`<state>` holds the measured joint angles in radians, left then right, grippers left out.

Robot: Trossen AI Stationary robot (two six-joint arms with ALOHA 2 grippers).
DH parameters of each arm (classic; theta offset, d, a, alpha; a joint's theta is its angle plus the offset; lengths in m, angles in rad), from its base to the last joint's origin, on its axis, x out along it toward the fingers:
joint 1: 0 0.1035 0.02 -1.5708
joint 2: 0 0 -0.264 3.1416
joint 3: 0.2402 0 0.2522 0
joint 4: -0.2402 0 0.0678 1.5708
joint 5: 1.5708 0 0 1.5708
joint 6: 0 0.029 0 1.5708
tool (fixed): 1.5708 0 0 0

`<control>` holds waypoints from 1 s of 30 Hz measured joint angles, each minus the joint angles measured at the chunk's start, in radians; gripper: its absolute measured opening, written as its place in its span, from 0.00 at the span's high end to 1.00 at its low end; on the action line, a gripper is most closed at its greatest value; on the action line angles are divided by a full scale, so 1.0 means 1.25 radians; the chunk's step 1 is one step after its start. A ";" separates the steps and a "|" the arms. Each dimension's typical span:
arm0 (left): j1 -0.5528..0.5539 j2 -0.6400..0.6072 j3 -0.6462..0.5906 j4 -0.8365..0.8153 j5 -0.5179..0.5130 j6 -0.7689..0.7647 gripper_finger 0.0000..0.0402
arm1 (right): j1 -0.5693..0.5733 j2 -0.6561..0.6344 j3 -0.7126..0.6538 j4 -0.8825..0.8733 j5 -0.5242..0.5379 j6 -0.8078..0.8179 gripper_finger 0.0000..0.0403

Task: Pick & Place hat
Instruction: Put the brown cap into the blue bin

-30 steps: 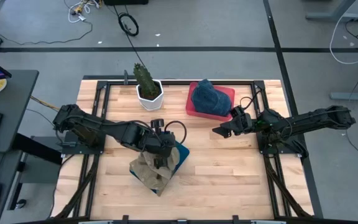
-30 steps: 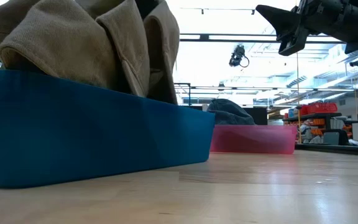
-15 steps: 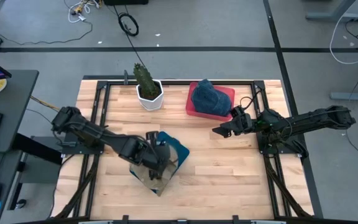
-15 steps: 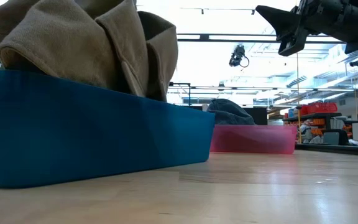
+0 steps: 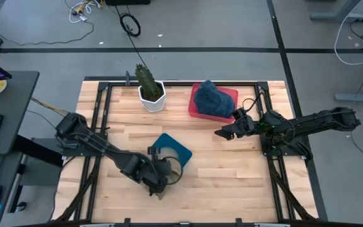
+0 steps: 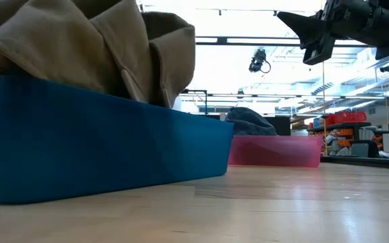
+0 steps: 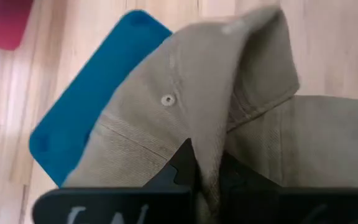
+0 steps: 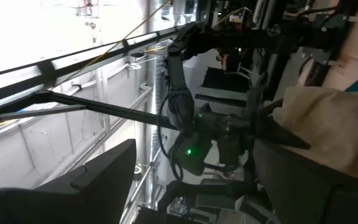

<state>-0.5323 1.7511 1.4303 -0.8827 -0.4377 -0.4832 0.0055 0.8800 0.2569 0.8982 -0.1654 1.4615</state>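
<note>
We see the left end effector (image 7: 207,177) pinched tight on the crumpled tan cloth hat (image 7: 229,118), which lies over the shallow blue plastic tray (image 5: 171,150) near the wooden tabletop's (image 5: 225,170) front. The right end effector (image 5: 222,133) hovers with fingers spread wide, beside the pink tray (image 5: 229,96) holding a dark blue hat (image 5: 210,99).

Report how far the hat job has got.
Done: the blue hat lies in the pink tray. In hand: the left gripper is shut on the tan hat, over the blue tray. Left: releasing the tan hat. The right gripper waits open beside the pink tray.
</note>
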 joint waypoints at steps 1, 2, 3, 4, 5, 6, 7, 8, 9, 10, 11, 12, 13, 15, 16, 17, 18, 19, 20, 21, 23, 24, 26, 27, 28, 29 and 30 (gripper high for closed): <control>0.000 0.010 0.000 0.001 0.000 -0.003 0.96 | 0.000 0.000 0.000 -0.001 0.000 0.000 0.19; 0.000 0.021 0.000 0.001 0.000 -0.004 0.96 | 0.000 0.000 0.000 -0.001 0.000 -0.001 0.19; 0.000 0.034 0.000 0.001 0.000 -0.003 0.96 | 0.000 0.000 0.000 -0.003 0.000 -0.001 0.19; 0.001 0.046 0.000 0.001 -0.001 -0.003 0.96 | 0.000 0.000 0.000 -0.005 0.000 -0.001 0.19; 0.003 0.056 0.000 0.000 0.000 -0.003 0.96 | 0.000 0.000 0.000 -0.006 0.000 -0.001 0.19; 0.005 0.065 0.000 0.000 -0.001 -0.003 0.96 | 0.000 0.000 0.000 -0.006 0.000 0.000 0.19; 0.005 0.073 0.000 0.000 -0.002 -0.003 0.96 | 0.000 0.000 0.000 -0.007 0.000 0.000 0.19; 0.005 0.079 0.000 -0.002 -0.002 -0.001 0.96 | 0.000 0.000 0.000 -0.008 0.000 0.000 0.19; 0.005 0.084 0.000 -0.003 -0.002 0.001 0.96 | 0.000 0.000 0.000 -0.009 0.000 0.000 0.19; 0.005 0.088 0.001 -0.002 -0.003 0.001 0.96 | 0.000 0.000 0.000 -0.009 0.000 -0.001 0.19; 0.005 0.089 0.001 -0.003 -0.003 -0.001 0.96 | 0.000 0.000 0.000 -0.009 0.000 -0.001 0.19; 0.005 0.089 0.001 -0.003 -0.003 -0.002 0.96 | 0.000 0.000 0.000 -0.009 0.000 0.000 0.19; 0.005 0.089 0.001 -0.003 -0.002 -0.003 0.96 | 0.000 0.000 0.000 -0.009 0.000 0.000 0.19; 0.006 0.084 0.002 -0.007 0.001 -0.002 0.96 | 0.000 0.000 0.000 -0.009 -0.001 0.000 0.19; 0.006 0.079 0.002 -0.009 0.003 -0.003 0.96 | 0.000 0.000 0.000 -0.009 -0.001 0.000 0.19; 0.006 0.073 0.002 -0.010 0.004 -0.007 0.95 | 0.000 0.000 0.000 -0.009 -0.001 -0.001 0.19; 0.006 0.068 0.002 -0.011 0.004 -0.011 0.94 | 0.000 0.000 0.000 -0.009 -0.002 -0.001 0.19; 0.006 0.062 0.002 -0.011 0.004 -0.022 0.93 | 0.000 0.000 0.000 -0.009 -0.002 -0.001 0.19; 0.006 0.054 0.002 -0.014 0.004 -0.026 0.90 | 0.000 0.000 0.000 -0.009 -0.002 -0.001 0.19; 0.008 0.047 0.002 -0.015 0.003 -0.029 0.88 | 0.000 0.000 0.000 -0.009 -0.002 -0.001 0.19; 0.011 0.031 0.002 -0.014 0.003 -0.030 0.81 | 0.000 0.000 0.000 -0.009 -0.003 -0.001 0.19; 0.012 0.023 0.002 -0.014 0.002 -0.030 0.78 | 0.000 0.000 0.000 -0.010 -0.004 -0.001 0.19; 0.012 0.006 0.002 -0.014 0.001 -0.029 0.70 | 0.000 0.000 0.000 -0.015 -0.007 -0.001 0.19; 0.012 -0.001 0.002 -0.014 0.001 -0.029 0.66 | 0.001 0.000 0.000 -0.015 -0.007 -0.001 0.19; 0.012 -0.011 0.002 -0.017 0.002 -0.029 0.62 | 0.000 0.000 0.000 -0.015 -0.007 -0.001 0.19; 0.012 -0.019 0.002 -0.020 0.005 -0.030 0.58 | 0.000 0.000 0.000 -0.015 -0.007 -0.001 0.19; 0.012 -0.025 0.002 -0.020 0.012 -0.030 0.54 | 0.000 0.000 0.000 -0.017 -0.007 -0.002 0.19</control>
<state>-0.5171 1.7196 1.4329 -0.9083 -0.4223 -0.5201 0.0059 0.8795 0.2569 0.8763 -0.1741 1.4588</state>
